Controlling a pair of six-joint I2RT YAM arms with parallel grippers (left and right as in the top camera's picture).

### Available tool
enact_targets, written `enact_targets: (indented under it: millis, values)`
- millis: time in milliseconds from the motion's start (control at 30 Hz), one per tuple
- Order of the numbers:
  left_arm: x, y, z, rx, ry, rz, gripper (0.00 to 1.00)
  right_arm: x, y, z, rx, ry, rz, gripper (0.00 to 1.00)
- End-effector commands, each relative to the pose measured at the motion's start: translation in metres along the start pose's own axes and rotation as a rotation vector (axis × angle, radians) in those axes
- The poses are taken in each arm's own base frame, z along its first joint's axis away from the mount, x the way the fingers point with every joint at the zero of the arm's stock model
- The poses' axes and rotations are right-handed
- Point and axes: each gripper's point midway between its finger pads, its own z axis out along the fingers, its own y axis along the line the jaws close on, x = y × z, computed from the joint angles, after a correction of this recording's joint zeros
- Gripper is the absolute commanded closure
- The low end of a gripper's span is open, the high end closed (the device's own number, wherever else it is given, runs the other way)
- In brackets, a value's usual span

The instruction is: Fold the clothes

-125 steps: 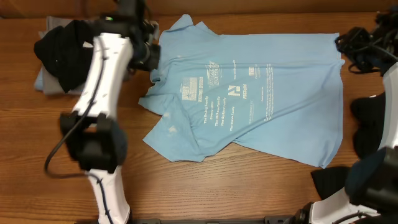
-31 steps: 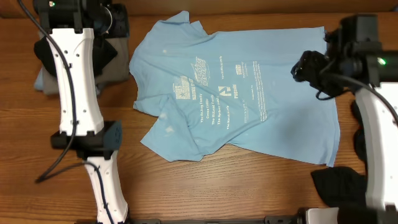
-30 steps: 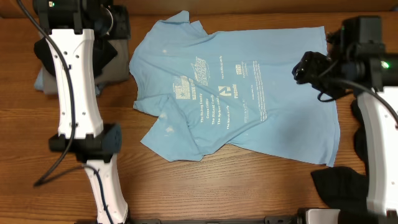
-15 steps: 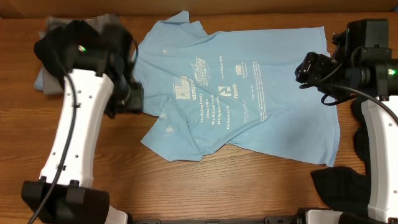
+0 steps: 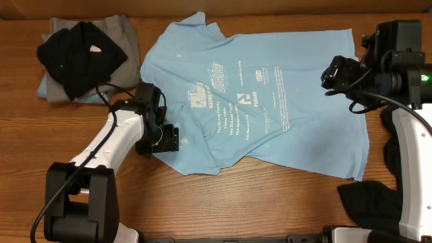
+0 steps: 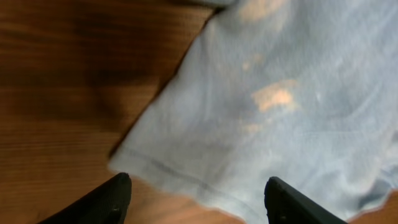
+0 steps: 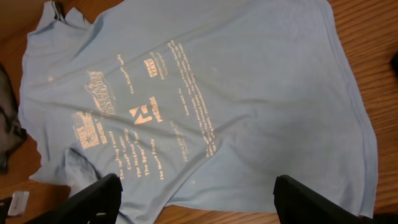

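Light even and adequate overhead; one wrist view badly blurred.
Overhead view: bright, diffuse light from above, no glare on the table [image 5: 256, 202], only faint soft shadows beneath the left arm [image 5: 115, 145] and along the hem of the sky-blue T-shirt [image 5: 304, 101]; some print reads as words. Left wrist view: smeared throughout, cloth and wood grain soft, dim brown patch upper left, left fingers [image 6: 109, 199] mere dark silhouettes. Right wrist view: reasonably sharp, lettering tinted orange, right fingers [image 7: 81, 202] black and out of focus at the lower edge.
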Motion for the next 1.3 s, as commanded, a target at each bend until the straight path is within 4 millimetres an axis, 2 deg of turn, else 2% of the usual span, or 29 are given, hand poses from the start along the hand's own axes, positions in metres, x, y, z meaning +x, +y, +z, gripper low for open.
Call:
enact_targets:
  millis: [0,133,267,333,367,433,467,500,633,833,900,1033,1267]
  values:
    - [0.002,0.003,0.011,-0.004,-0.014,-0.002,0.29,-0.006,-0.005,0.001,0.031,-0.019,0.000,0.19]
    - [0.007,0.006,0.024,-0.001,-0.024,-0.013,0.30,-0.006,-0.006,0.004,0.034,-0.013,0.001,0.19]
    - [0.024,0.012,0.039,-0.008,0.007,-0.062,0.36,-0.007,-0.008,0.004,0.037,-0.013,0.006,0.19]
    - [0.030,0.014,0.044,-0.010,0.012,-0.069,0.42,-0.008,-0.011,0.004,0.040,-0.015,0.014,0.19]
    - [0.031,0.015,0.045,-0.012,0.015,-0.078,0.50,-0.009,-0.013,0.003,0.043,-0.017,0.021,0.19]
    - [0.034,0.015,0.045,-0.012,0.025,-0.101,0.82,-0.011,-0.017,0.003,0.049,-0.020,0.037,0.19]
    - [0.036,0.015,0.043,-0.011,0.036,-0.118,0.93,-0.012,-0.020,0.003,0.052,-0.022,0.048,0.19]
    - [0.039,0.015,0.042,-0.015,0.051,-0.138,0.96,-0.013,-0.023,0.002,0.056,-0.023,0.065,0.19]
    - [0.052,0.025,0.023,-0.048,0.135,-0.235,0.96,-0.017,-0.039,0.000,0.077,-0.031,0.124,0.19]
    - [0.068,0.051,-0.024,-0.068,0.264,-0.392,0.96,-0.017,-0.077,0.006,0.124,-0.018,0.249,0.15]
    - [0.071,0.060,-0.035,-0.057,0.278,-0.422,0.96,-0.009,-0.093,0.015,0.142,0.011,0.291,0.15]
    - [0.080,0.068,-0.043,-0.053,0.299,-0.446,0.96,0.011,-0.110,0.037,0.144,0.081,0.348,0.15]
    - [0.091,0.062,-0.055,-0.035,0.316,-0.432,0.96,0.057,-0.137,0.081,0.163,0.204,0.420,0.15]
